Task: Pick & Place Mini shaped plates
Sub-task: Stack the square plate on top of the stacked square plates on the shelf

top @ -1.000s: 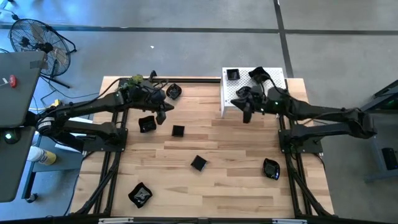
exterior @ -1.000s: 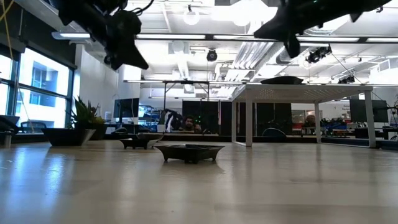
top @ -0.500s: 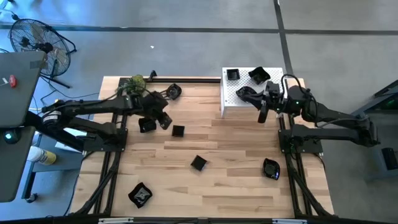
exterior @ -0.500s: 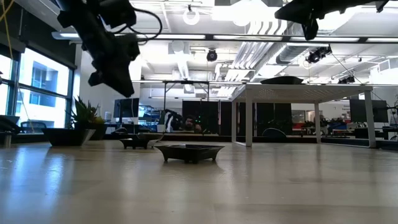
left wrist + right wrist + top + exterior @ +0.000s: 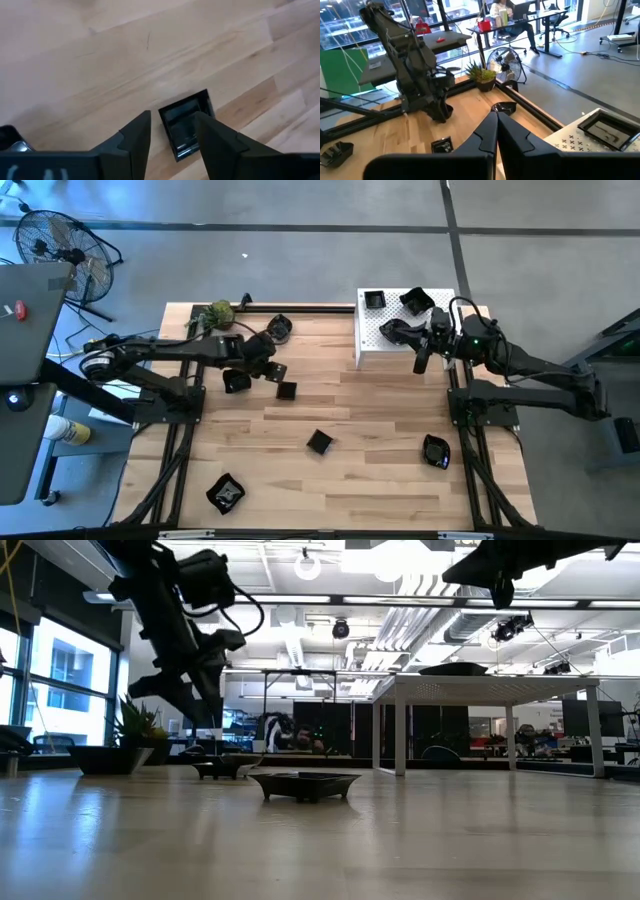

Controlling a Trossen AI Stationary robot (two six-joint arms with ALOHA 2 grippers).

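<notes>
Small glossy black plates lie scattered flat on the wooden table. My left gripper hangs open, slanting down, above a small square plate; its fingers stand on either side of the plate and above it, touching nothing. In the low view this gripper is clear of the table. Other plates lie beside it, farther back, mid-table and near the front. My right gripper is shut, level and empty over the white platform.
The white perforated platform at the far right carries two plates. A green leafy ball sits at the far left corner by a black rail. Bare wood lies between the middle and front plates.
My left gripper has sunk toward the small square plate, rolled about its own axis and opened. My right gripper, still shut, has drawn back toward the table's right edge along the platform. No plate has moved.
</notes>
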